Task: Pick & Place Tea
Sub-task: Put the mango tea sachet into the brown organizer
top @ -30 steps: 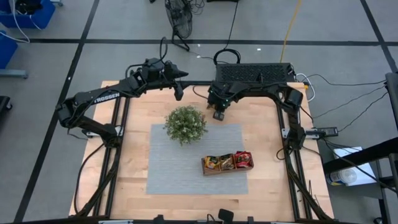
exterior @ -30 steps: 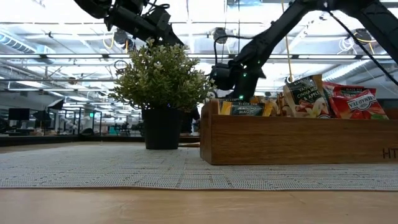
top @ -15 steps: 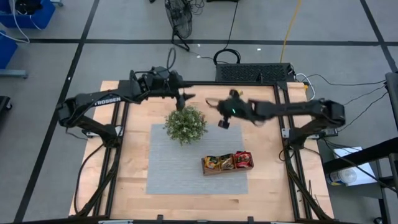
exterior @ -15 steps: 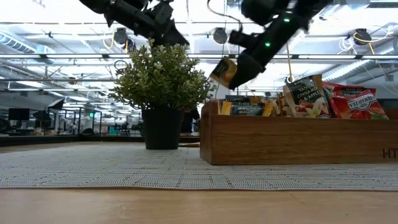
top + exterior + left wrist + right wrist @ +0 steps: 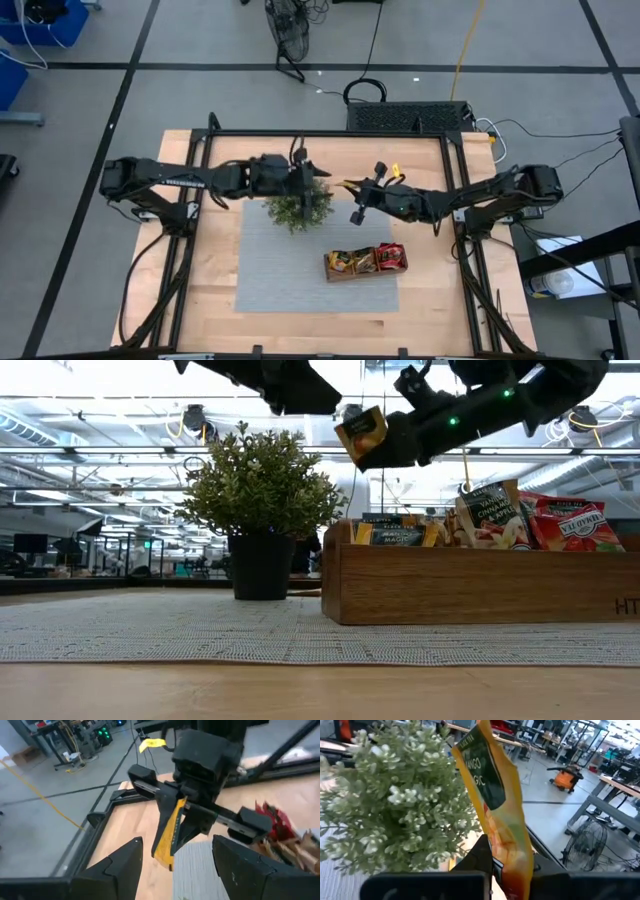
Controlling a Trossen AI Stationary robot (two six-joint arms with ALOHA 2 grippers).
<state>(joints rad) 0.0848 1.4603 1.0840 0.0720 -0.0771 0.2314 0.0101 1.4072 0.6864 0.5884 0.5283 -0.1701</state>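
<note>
Sachet up in the air: the right gripper [image 5: 356, 190] is clamped on an orange-yellow tea sachet [image 5: 362, 432], held above the table just beside the potted plant [image 5: 299, 201], and well short of the wooden tray [image 5: 366, 263] on the grey mat [image 5: 290, 260]. The left gripper [image 5: 303, 179] hovers over the plant, fingers spread and empty. From here, a smooth pass to the open left gripper looks wise. The right wrist view shows the sachet's dark green label; the high view barely resolves it.
</note>
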